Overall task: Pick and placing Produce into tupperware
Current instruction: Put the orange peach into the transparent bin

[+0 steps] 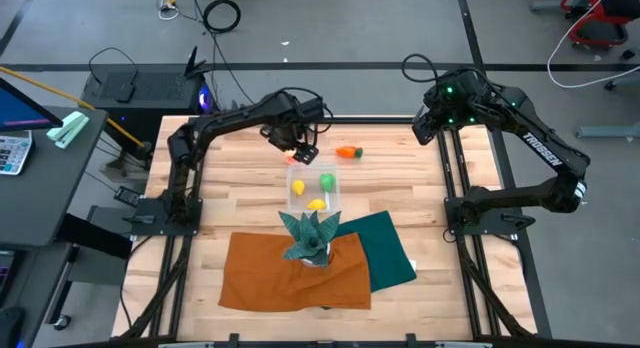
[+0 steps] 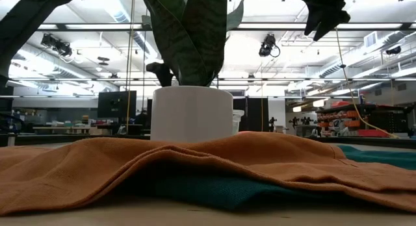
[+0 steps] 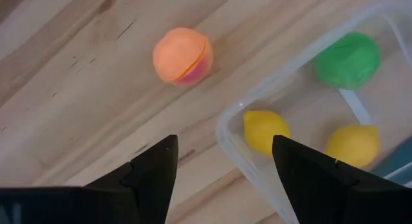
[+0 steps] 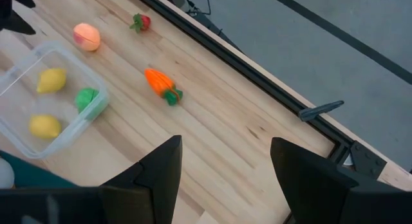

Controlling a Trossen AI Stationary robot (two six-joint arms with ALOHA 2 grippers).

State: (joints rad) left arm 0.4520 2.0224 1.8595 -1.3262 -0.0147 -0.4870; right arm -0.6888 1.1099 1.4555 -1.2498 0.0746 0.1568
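1. Left gripper [image 3: 219, 169], jaws released and empty, hovers over the peach [image 3: 182, 55], just beside the clear tupperware [image 3: 226, 130].
2. Two lemons and a lime are inside.
3. Next, likely descend and clench the peach.
4. Right gripper [image 4: 222, 166] waits open, well apart.

The table [image 1: 250, 203] is pale wood planks, matt, with visible grain and small dark nicks in the left wrist view. The container [image 3: 360, 114] at right in that view is clear plastic, smooth, with a glossy rim. Inside it, two yellow pieces [image 3: 265, 131] and a green one [image 3: 347, 60] look like matt plastic. The peach ball [image 3: 182, 55], upper centre, is smooth with a seam. The carrot [image 4: 161, 84] looks like smooth plastic. In the low view the orange cloth [image 2: 195, 158] is soft woven fabric, creased, over a teal cloth [image 2: 370, 154]. The white pot [image 2: 192, 113] is smooth and matt. The fingers [image 3: 151, 176] are matt black.
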